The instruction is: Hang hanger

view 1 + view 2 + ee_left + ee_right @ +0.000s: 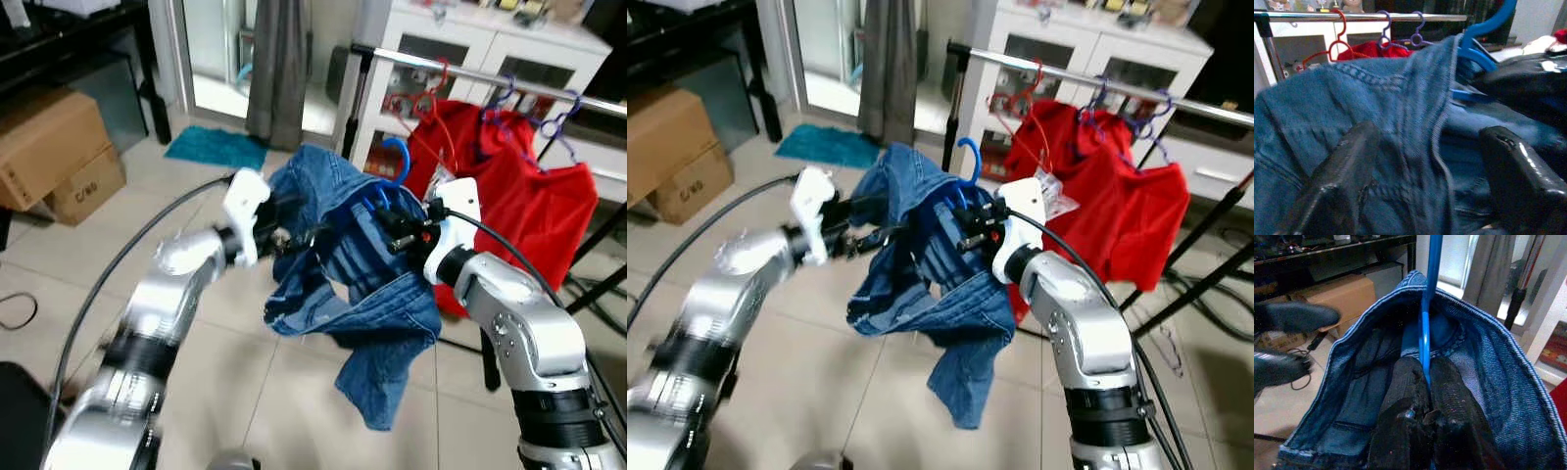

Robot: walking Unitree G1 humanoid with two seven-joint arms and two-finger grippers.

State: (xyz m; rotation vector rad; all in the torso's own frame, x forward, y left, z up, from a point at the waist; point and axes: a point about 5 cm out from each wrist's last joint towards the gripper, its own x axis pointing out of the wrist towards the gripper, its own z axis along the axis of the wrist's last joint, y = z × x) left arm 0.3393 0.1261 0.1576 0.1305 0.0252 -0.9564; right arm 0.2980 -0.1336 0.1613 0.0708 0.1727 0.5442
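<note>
A blue plastic hanger (397,157) carries a blue denim garment (343,274) that droops toward the floor. My right gripper (1425,382) is shut on the hanger's stem just under the hook, inside the collar. My left gripper (1430,166) stands open at the garment's left side, its fingers (1342,171) spread wide with denim folds between them. Behind and to the right runs a metal clothes rail (490,76). On it hang a red garment (519,206) on a red hanger (416,98) and purple hangers (549,117). The blue hook sits below and in front of the rail's left end.
A white cabinet (490,44) stands behind the rail. Cardboard boxes (59,147) sit at the left, with a teal mat (216,147) and a grey curtain (279,69) by the doorway. The rail's black legs (598,284) and cables (1205,304) cross the tiled floor at right.
</note>
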